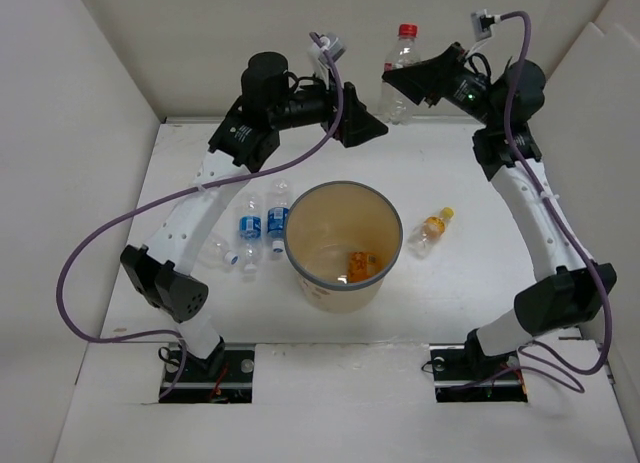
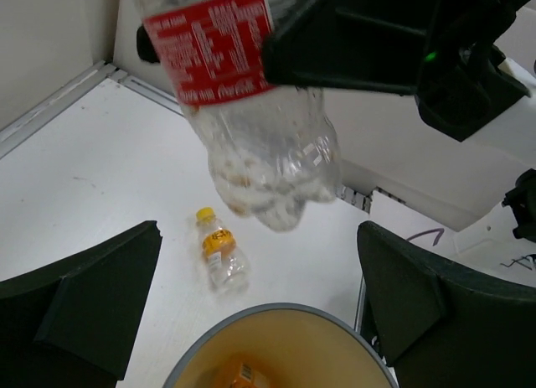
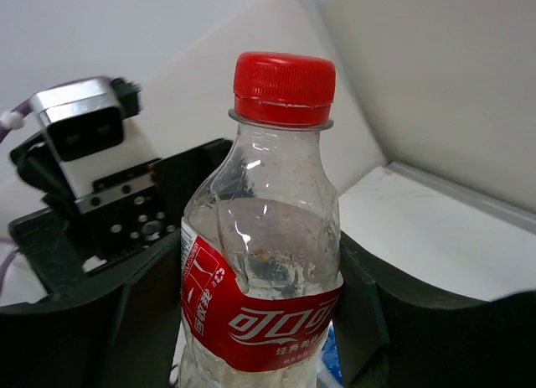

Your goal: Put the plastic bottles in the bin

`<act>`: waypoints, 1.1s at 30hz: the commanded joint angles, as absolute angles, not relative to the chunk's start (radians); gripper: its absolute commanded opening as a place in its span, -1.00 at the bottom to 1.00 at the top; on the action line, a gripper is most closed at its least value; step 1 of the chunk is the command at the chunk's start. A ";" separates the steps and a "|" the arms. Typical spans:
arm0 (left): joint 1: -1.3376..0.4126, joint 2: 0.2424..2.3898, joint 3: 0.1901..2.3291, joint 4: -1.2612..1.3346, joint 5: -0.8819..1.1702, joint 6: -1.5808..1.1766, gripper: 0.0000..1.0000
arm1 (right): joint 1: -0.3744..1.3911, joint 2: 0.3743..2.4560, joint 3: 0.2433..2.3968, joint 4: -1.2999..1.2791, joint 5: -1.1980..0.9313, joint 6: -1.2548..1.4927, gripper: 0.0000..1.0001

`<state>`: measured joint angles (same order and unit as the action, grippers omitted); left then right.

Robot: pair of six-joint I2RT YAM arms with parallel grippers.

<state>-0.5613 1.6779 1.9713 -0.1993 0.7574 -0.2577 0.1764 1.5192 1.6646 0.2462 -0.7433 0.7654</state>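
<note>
The task looks partly done, by judgement; something orange [image 1: 358, 266] already lies on the floor of the bin [image 1: 300, 273], most likely one of the orange bottles; the rest are still outside it. The red-labelled bottle [image 1: 403, 55] is in the air over the far side of the table [image 1: 470, 293], beyond the bin and not above its opening; the right gripper [image 1: 405, 85] is clamped on its body around the label, one finger on each side, as the right wrist view shows plainly. Its long axis runs roughly upright; the red cap [image 3: 283, 86] points up and the clear base [image 2: 280, 208] hangs down toward the table, perhaps a little tilted. The left gripper [image 1: 362, 129] hovers just beside it, past the bin's far rim, fingers spread apart and holding nothing. Still to be binned: an orange bottle [image 1: 432, 230] lying on its side just right of the bin, yellow cap pointing away from the bin and toward the far right; two blue-labelled bottles [image 1: 264, 223] lying side by side just left of the bin, long axes running near to far; and a plain clear bottle [image 1: 222, 253] lying beside those, further left. So one bottle is in hand and four are untouched.
</note>
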 commanded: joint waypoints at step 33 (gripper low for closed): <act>-0.572 1.158 1.140 0.308 0.784 -0.509 -0.53 | 0.173 1.160 1.276 -0.365 0.031 0.483 1.00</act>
